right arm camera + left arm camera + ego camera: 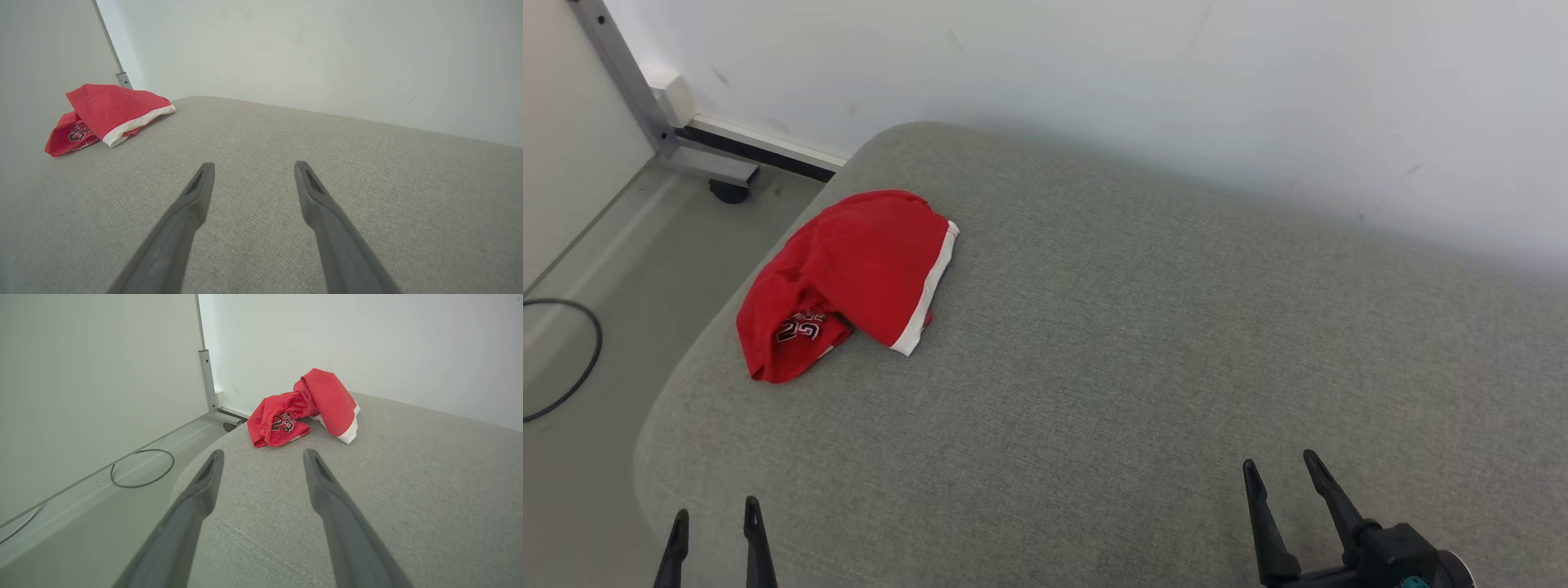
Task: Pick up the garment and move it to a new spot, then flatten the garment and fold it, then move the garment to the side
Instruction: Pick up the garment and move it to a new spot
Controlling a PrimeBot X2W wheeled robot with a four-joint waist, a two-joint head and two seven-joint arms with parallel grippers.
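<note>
The garment (849, 278) is a red jersey with a white hem band and a black-and-white print, lying crumpled near the far left corner of the grey cushion (1143, 367). It also lies ahead in the left wrist view as the garment (304, 408) and at the far left in the right wrist view as the garment (108, 116). My left gripper (715, 514) is open at the near left edge, well short of the cloth, with nothing between its fingers (208, 477). My right gripper (1281, 465) is open at the near right, far from the garment, over bare fabric.
A white wall (1176, 82) backs the cushion. Left of the cushion is the pale floor (572, 457) with a black cable loop (580, 359), and a metal frame leg on a caster (727, 189) stands at the far left corner.
</note>
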